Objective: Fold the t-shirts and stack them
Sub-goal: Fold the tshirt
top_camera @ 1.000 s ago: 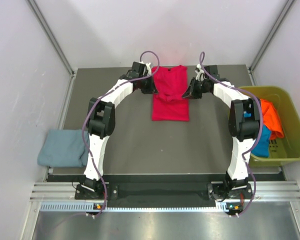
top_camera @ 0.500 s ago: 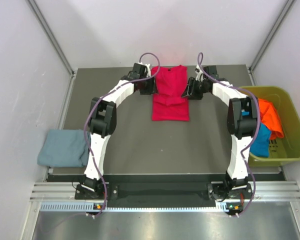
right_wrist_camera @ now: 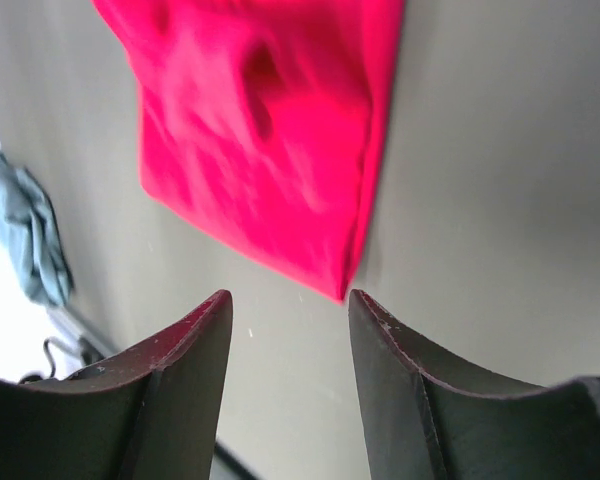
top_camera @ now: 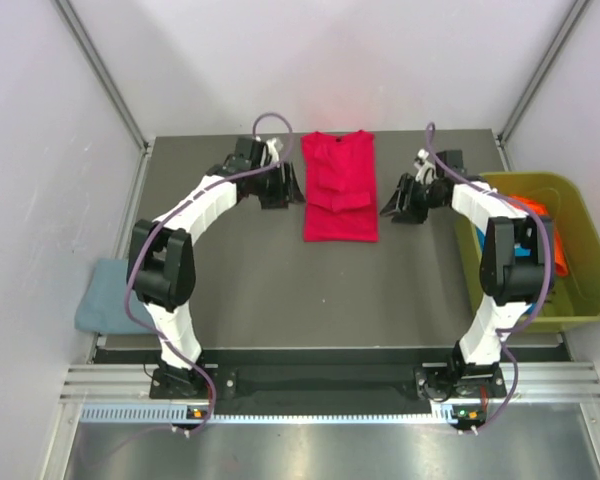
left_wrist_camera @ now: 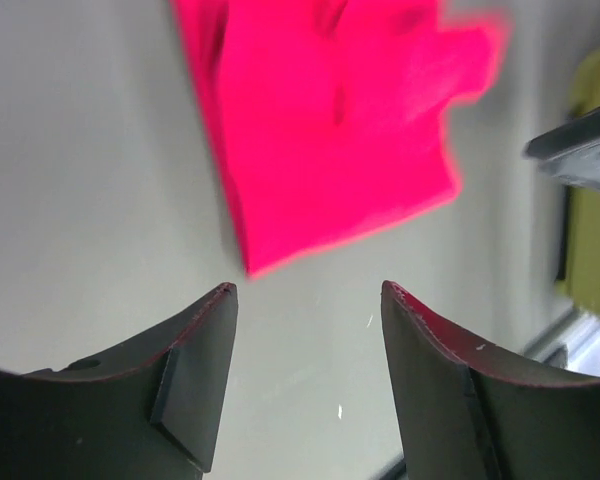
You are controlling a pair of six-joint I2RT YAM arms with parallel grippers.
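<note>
The red t-shirt (top_camera: pixel 339 190) lies between the left pincer (top_camera: pixel 292 188) and right pincer (top_camera: pixel 391 204), both open, touching neither.

No legible text, labels, brands, numbers or signs in any view, red t-shirt (top_camera: pixel 339 195) plain, bin (top_camera: pixel 528 180) unmarked

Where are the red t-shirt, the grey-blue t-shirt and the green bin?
red t-shirt (top_camera: pixel 340 195), top view, middle of the folded cloth.
grey-blue t-shirt (top_camera: pixel 105 300), top view, its visible left part.
green bin (top_camera: pixel 590 262), top view, its right wall.
</note>
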